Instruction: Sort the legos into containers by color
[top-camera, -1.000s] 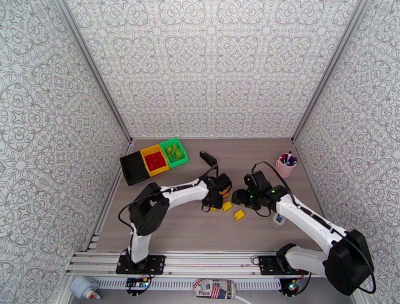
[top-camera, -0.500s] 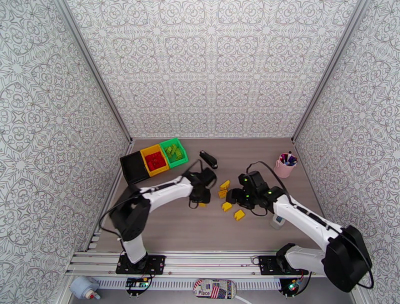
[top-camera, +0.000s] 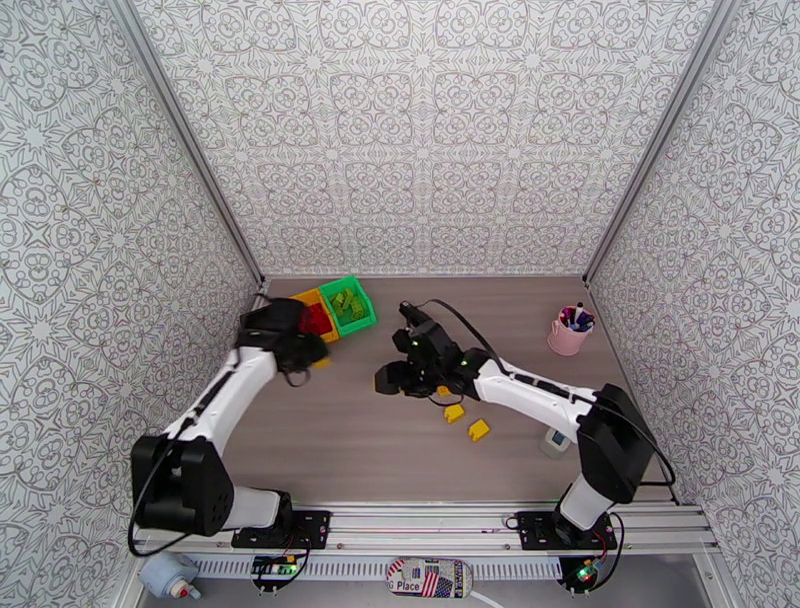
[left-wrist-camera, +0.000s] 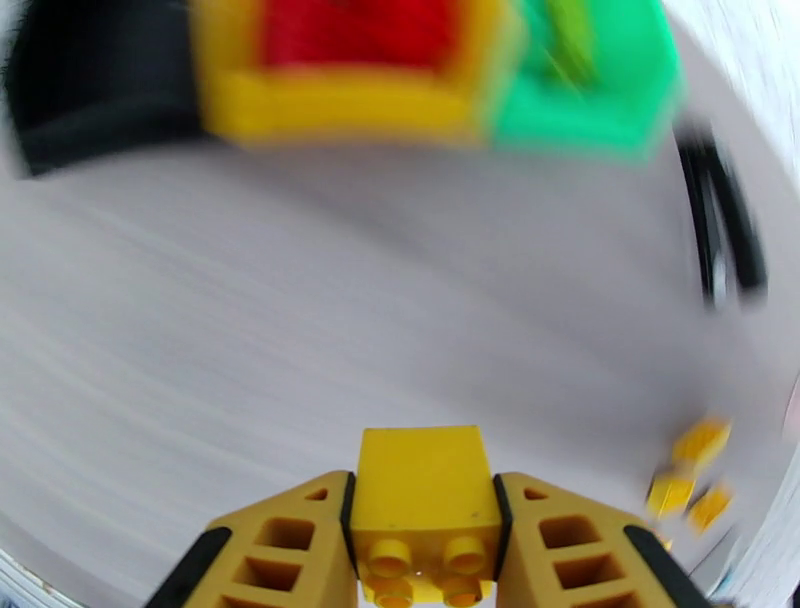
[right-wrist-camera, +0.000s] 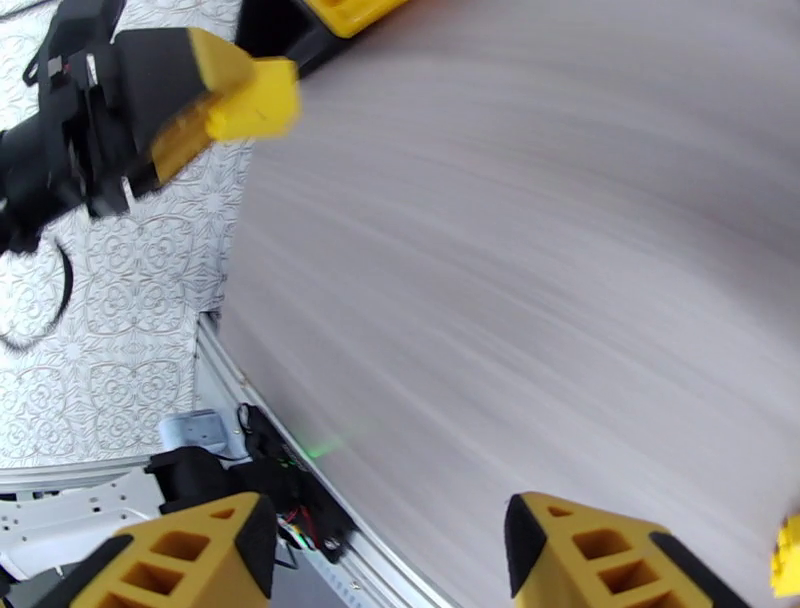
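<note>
the left gripper (left-wrist-camera: 424, 525) is clamped on a yellow lego (left-wrist-camera: 420, 465), pinched between both fingers with its studs facing the wrist camera. from above, it hangs near the front of the bins. the yellow bin (left-wrist-camera: 340, 105) (it holds red bricks (left-wrist-camera: 355, 30)) sits between the black bin (left-wrist-camera: 90, 100) and the green bin (left-wrist-camera: 580, 120), all blurred in the wrist view. the right gripper (right-wrist-camera: 388, 520) has its jaws apart with nothing between them, over the bare middle of the table (top-camera: 350, 440). loose yellow legos (top-camera: 454, 412) lie on the table beside the right arm.
</note>
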